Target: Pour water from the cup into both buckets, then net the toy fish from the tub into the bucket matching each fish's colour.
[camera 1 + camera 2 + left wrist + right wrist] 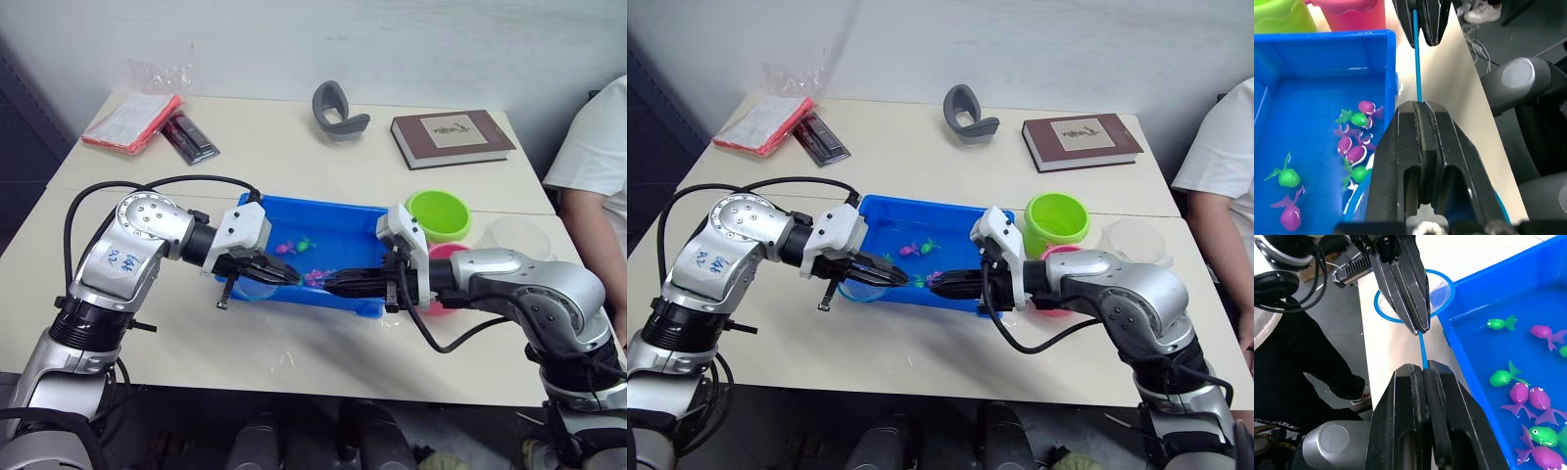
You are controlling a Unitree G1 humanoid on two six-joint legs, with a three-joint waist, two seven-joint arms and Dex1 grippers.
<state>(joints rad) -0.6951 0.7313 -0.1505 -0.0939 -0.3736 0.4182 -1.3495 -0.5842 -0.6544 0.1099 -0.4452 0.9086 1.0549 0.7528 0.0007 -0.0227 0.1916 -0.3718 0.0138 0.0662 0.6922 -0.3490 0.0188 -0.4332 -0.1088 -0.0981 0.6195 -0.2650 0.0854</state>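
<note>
Left end effector (1400,281): fingers closed on the net (1415,296), gripping the thin blue handle close to the hoop. Right end effector (1422,22): fingers also closed on the same handle, further along it. The two end effectors face each other tip to tip, with a short bare length of handle between them, just above the near rim of the tub (323,211).

Net position: the blue-rimmed hoop lies beside the left end effector, at the tub's near corner on the robot's left and partly over the table (294,137). In the right wrist view the mesh looks empty.

Toy fish (1525,394): all visible fish, pink and green, are in the tub, most clustered near its near wall. None can be seen in either bucket.

Buckets: the green bucket (1056,220) and the pink bucket (446,253) stand just beside the tub's right end, the pink one largely hidden behind the right arm. The cup (1132,240) stands upright on the table beyond them, to the right. Whether the buckets contain water cannot be determined.

Progress assessment: the cup is set down and the net is held, so pouring is probably complete. The netting stage appears to be at its start, with every fish left to sort by colour.
</note>
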